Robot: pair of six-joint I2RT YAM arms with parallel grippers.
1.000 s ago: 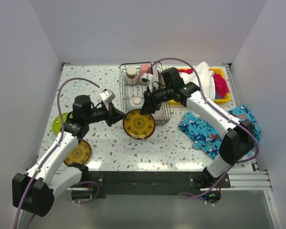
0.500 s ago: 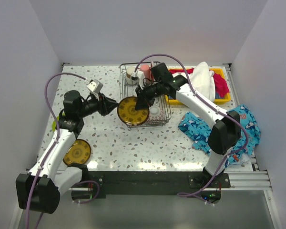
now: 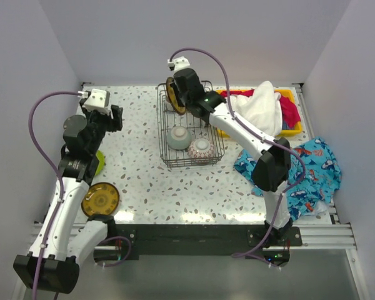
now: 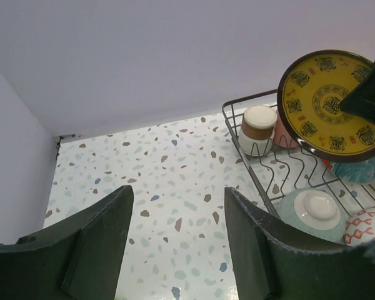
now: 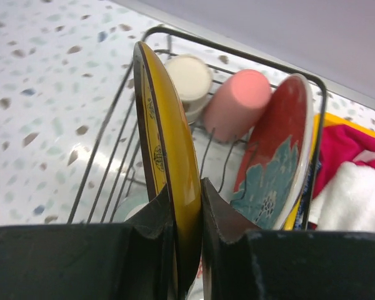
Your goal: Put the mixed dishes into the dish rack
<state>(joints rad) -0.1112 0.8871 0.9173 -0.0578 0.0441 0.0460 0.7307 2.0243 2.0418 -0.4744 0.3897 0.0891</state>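
1. The right gripper [image 5: 186, 203] pinches the rim of an amber plate [image 5: 165, 156] between its two fingers, one on each face.
2. The amber plate is held on edge above the far left corner of the dish rack [image 3: 160, 125].
3. Just to its right in the right wrist view, a pink cup [image 5: 240, 103] stands in the rack. A cream cup with a brown band [image 4: 257, 128] sits in the far corner.
4. A red plate with a teal flower [image 5: 272, 159] stands tilted on edge along the far right side of the rack.
5. In the near half of the rack, a pale green bowl [image 3: 179, 137] and a patterned bowl [image 3: 202, 148] rest upside down, side by side.
6. The left gripper [image 4: 178, 206] is spread wide and holds nothing. It hangs above the speckled table [image 3: 137, 181], left of the rack.
7. A second amber plate [image 3: 100, 199] lies flat on the table near the left arm's base.
8. A lime-green plate [image 3: 99, 164] lies beside it, partly hidden by the arm.
9. A yellow bin [image 3: 287, 92] holding a white cloth [image 3: 259, 109] stands right of the rack. A blue fish-print cloth [image 3: 300, 169] lies nearer.
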